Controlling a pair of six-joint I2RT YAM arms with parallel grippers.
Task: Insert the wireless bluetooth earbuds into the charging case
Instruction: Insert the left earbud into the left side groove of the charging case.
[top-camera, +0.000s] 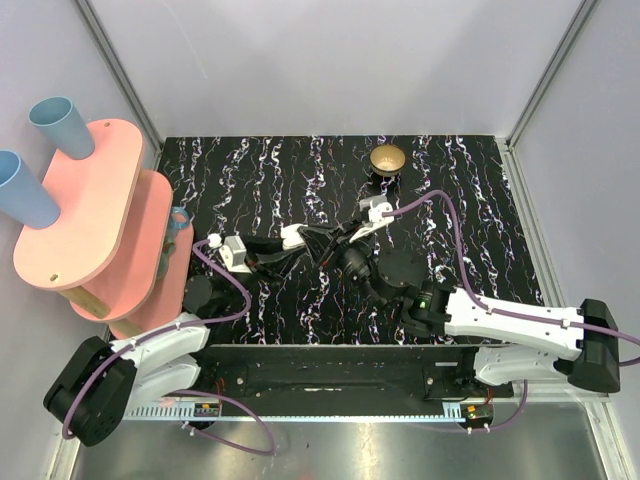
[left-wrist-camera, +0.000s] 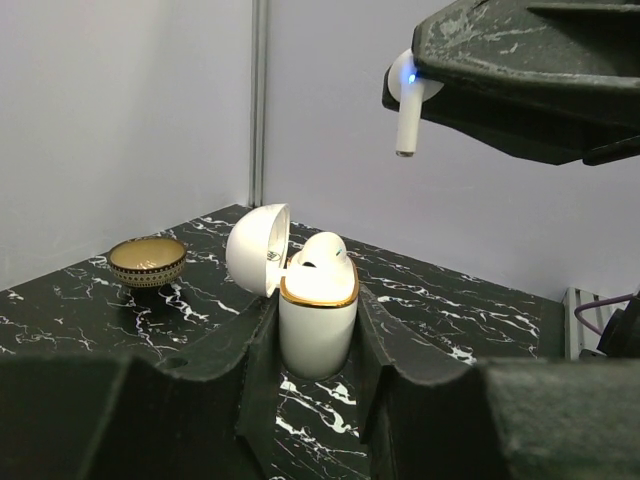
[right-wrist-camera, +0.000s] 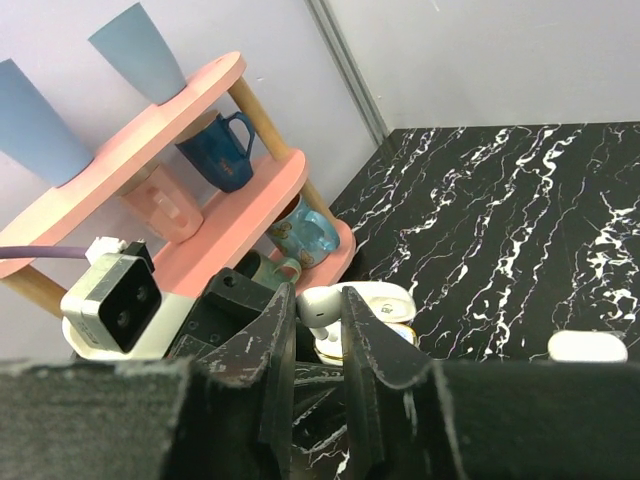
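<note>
I am working on the last bud of the pair. My left pincer (left-wrist-camera: 316, 310) is pressing together on the sides of the case (left-wrist-camera: 318, 338) and holding it upright, with the lid (left-wrist-camera: 258, 248) hanging open to the left and the first bud (left-wrist-camera: 322, 250) sitting in its socket. My right pincer (right-wrist-camera: 318, 300) is pinching the second bud (left-wrist-camera: 405, 112) by its head, stem pointing down. In the left wrist view it is hovering that bud above the case and off to the right, apart from the gold-trimmed rim. I am judging the job as about half done. The next move is calling for me to carry the second bud across until its stem is standing over the empty socket beside the first bud. Then I am to lower it straight and let go only once it is resting inside. I am seeing little room for error: the socket is small, and a tilted stem could catch the rim or nudge the first bud.
</note>
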